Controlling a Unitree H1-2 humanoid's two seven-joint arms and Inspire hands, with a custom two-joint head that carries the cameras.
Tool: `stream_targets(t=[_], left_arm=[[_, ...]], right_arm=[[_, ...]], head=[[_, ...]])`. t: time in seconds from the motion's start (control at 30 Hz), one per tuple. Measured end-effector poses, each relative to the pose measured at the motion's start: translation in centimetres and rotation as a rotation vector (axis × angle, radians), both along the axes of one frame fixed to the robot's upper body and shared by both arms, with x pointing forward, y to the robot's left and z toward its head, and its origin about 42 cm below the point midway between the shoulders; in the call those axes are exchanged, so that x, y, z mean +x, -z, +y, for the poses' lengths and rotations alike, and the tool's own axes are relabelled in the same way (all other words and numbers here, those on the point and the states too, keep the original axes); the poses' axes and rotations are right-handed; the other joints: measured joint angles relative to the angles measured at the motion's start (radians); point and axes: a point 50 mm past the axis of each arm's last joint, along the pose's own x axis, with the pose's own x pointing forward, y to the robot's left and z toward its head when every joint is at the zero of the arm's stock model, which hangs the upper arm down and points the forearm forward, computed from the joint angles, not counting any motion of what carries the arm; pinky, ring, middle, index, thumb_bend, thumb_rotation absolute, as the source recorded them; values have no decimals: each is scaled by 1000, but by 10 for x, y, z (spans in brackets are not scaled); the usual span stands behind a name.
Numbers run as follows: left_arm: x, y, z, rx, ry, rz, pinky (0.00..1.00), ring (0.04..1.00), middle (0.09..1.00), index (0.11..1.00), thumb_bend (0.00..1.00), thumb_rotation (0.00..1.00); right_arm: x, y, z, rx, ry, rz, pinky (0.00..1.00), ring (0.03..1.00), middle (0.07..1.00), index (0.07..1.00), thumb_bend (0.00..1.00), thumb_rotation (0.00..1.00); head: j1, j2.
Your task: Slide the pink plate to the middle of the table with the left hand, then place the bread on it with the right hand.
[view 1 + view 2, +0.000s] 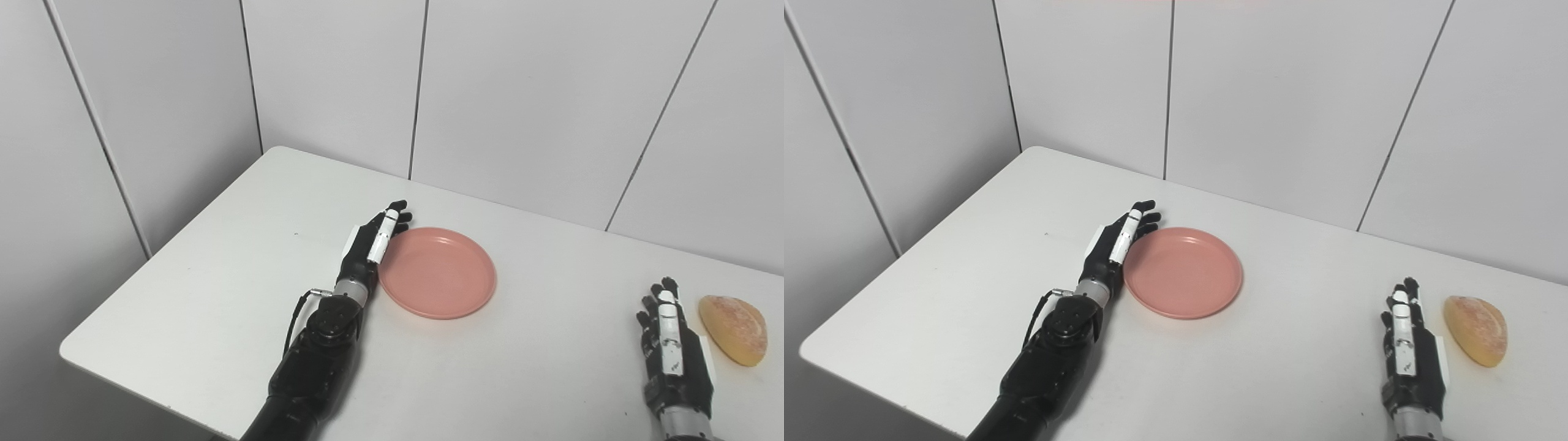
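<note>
Left hand (372, 244) flat, fingers extended, edge against pink plate (437, 272) lying to its right; right hand (672, 349) open, just left of bread (734, 329)

Right hand (674, 349) wrist cut by bottom edge; left hand (370, 245) hides pink plate (438, 272) rim (contact unclear).

Left robot hand (372, 242) lies flat against the pink plate's (438, 272) left rim, fingers extended.
</note>
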Motion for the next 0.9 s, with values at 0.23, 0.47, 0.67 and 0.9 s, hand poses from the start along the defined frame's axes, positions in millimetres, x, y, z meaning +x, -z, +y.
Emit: stream_targets(t=[0.23, 0.47, 0.67, 0.9], left_arm=[[2, 4, -9, 32, 55, -13, 846, 850, 841, 830, 404, 1000], [2, 4, -18, 47, 105, -12, 865, 852, 851, 842, 384, 1000], [-3, 4, -20, 82, 123, -15, 838, 840, 830, 828, 390, 1000], [-5, 6, -19, 28, 142, -15, 838, 843, 823, 804, 391, 1000]], right_arm=[[1, 0, 12, 15, 10, -8, 1000, 999, 1000, 1000, 595, 854], [0, -1, 35, 15, -8, -11, 1000, 1000, 1000, 1000, 612, 898], [-1, -1, 46, 1, -18, -11, 1000, 1000, 1000, 1000, 576, 933], [-1, -2, 63, -8, -31, -35, 1000, 1000, 1000, 1000, 636, 897]], head=[[-107, 25], [-244, 38], [-350, 38], [-402, 28]])
